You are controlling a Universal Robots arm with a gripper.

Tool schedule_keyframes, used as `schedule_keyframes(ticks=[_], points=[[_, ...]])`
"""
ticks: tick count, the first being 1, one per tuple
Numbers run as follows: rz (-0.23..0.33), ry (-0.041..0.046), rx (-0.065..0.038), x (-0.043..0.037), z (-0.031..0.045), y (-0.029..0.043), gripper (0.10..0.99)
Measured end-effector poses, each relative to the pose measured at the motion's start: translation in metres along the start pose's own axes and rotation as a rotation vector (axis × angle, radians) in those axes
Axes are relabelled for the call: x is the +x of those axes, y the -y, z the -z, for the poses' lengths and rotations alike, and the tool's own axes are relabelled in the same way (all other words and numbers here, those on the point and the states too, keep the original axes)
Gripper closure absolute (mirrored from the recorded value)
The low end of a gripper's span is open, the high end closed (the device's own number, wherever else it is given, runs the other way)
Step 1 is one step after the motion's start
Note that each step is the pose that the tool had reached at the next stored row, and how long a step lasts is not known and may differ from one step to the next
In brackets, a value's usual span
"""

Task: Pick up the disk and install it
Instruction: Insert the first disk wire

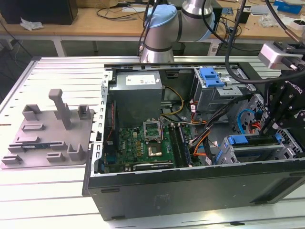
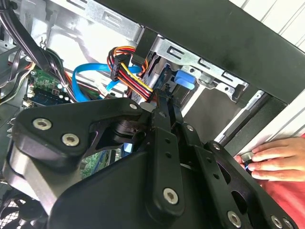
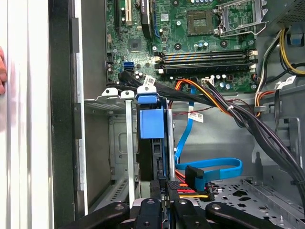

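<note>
The gripper (image 3: 162,202) has its black fingers (image 3: 172,187) drawn close together on the near edge of the disk (image 3: 153,124), pinching it between them. The disk stands on edge inside the silver drive cage (image 3: 106,101) of the open computer case (image 1: 190,191), in a slot between the cage's thin metal dividers. Its long axis runs away from the fingers toward the motherboard (image 3: 200,43), and its blue plastic rail end with a square blue tab faces that way. In the exterior view the disk (image 1: 252,140) lies in the cage at the case's front corner on the exterior view's right, its blue rail along the upper edge, with the black gripper body (image 1: 286,114) hanging just over it.

Beside the fingers a blue flat data cable (image 3: 214,168) loops across the case floor, and a bundle of red, yellow and orange power wires (image 2: 128,71) ends in a black plug near the cage. A second blue bracket (image 1: 212,76) sits on the upper drive bay. A person's hand (image 2: 276,160) is beyond the case's outer edge. Outside the case, a grey fixture plate (image 1: 52,136) lies on the slatted table (image 1: 43,200).
</note>
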State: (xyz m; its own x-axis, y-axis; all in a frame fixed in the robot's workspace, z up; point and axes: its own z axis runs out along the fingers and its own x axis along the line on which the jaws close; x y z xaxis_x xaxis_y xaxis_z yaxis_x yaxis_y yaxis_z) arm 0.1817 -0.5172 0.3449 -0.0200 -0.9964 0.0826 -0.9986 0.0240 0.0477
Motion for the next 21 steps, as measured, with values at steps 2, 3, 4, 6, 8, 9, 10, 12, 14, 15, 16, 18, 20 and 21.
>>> schedule_keyframes(ticks=[2, 3, 4, 6, 8, 9, 10, 12, 14, 15, 16, 18, 20, 21], points=[[0.000, 0.0000, 0.000, -0.0001, -0.0006, 0.0001, 0.922], [0.000, -0.0001, 0.000, -0.0001, -0.0009, 0.0001, 0.922], [0.000, 0.0000, 0.000, -0.0001, -0.0012, 0.0001, 0.922], [0.000, 0.0000, 0.000, -0.0002, -0.0016, 0.0002, 0.922], [0.000, -0.0001, 0.000, -0.0002, -0.0020, 0.0002, 0.922], [0.000, -0.0001, 0.000, -0.0002, -0.0022, 0.0002, 0.922], [0.000, -0.0001, 0.000, -0.0002, -0.0024, 0.0003, 0.922], [0.000, -0.0001, 0.000, -0.0002, -0.0027, 0.0003, 0.922], [0.000, -0.0001, 0.000, -0.0003, -0.0030, 0.0003, 0.922], [0.000, -0.0001, 0.000, -0.0003, -0.0032, 0.0003, 0.922], [0.000, 0.0001, 0.000, -0.0003, -0.0035, 0.0003, 0.922], [0.000, -0.0001, 0.000, -0.0003, -0.0037, 0.0004, 0.922], [0.000, -0.0001, 0.000, -0.0004, -0.0040, 0.0004, 0.922], [0.000, 0.0000, 0.000, -0.0004, -0.0043, 0.0004, 0.922]])
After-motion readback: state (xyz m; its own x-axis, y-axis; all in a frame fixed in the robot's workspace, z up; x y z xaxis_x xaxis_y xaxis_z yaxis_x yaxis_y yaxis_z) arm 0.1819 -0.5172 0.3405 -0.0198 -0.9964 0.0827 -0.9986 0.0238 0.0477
